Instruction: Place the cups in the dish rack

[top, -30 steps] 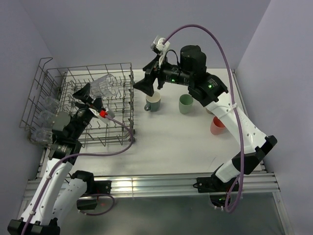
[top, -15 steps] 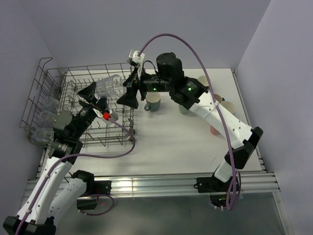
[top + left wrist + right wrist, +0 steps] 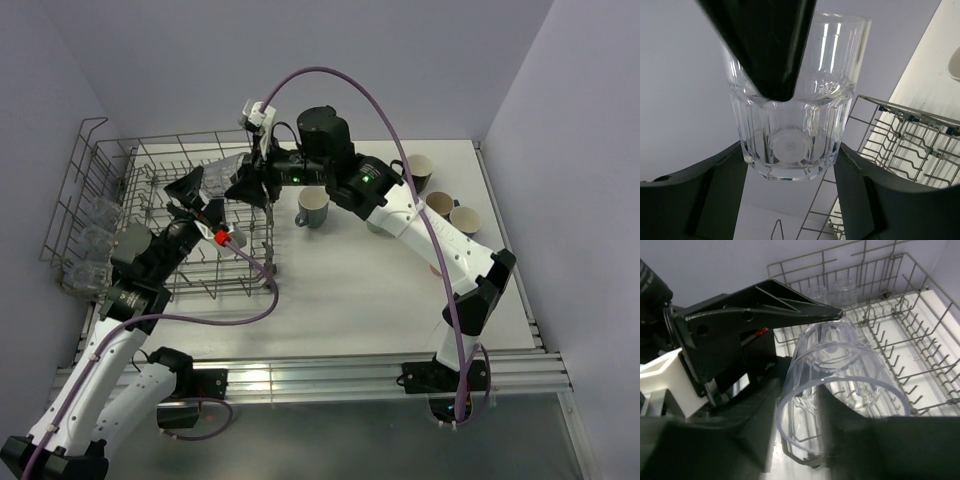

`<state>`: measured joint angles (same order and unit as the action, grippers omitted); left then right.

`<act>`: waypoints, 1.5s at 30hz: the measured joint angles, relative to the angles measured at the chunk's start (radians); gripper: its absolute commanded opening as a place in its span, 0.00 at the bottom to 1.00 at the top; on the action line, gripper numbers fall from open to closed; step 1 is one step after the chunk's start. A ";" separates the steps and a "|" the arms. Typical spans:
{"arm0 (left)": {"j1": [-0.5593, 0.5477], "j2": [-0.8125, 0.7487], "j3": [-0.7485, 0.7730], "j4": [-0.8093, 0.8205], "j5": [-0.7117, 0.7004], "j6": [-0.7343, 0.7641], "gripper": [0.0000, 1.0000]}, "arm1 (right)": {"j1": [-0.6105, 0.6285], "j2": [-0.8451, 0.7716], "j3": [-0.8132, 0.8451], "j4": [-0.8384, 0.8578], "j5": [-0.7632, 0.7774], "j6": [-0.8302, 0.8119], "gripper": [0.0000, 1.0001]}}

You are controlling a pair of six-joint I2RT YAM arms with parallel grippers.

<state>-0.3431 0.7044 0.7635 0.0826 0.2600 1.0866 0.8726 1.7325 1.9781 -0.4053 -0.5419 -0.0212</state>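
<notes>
A clear glass cup (image 3: 218, 178) (image 3: 795, 125) (image 3: 845, 375) lies on its side in the air over the dish rack (image 3: 200, 137) (image 3: 905, 135) (image 3: 890, 305). My left gripper (image 3: 200, 192) (image 3: 790, 165) is shut on its thick base. My right gripper (image 3: 238, 185) (image 3: 797, 410) has come in from the right and straddles the rim, one finger inside the cup and one outside. A narrow gap still shows between the jaws and the glass wall. One right finger (image 3: 770, 45) crosses the top of the left wrist view.
Clear glasses (image 3: 92, 225) stand in the rack's left end. A grey-blue mug (image 3: 312, 208) sits on the table just right of the rack. Three mugs with beige insides stand at the far right.
The right arm has swung left from above the grey-blue mug to the held cup, and its jaws have narrowed around the rim. The left gripper has kept the cup nearly still.
</notes>
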 measured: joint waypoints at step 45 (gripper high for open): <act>0.170 0.281 0.443 -0.117 0.495 -1.909 0.99 | -0.493 -0.247 -0.431 0.999 -0.523 1.162 0.00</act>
<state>-0.1730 0.9852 1.2060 -0.0345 0.7547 -0.8223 0.3794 1.4853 1.5475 0.5934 -1.0645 1.1408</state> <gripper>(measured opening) 0.994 0.111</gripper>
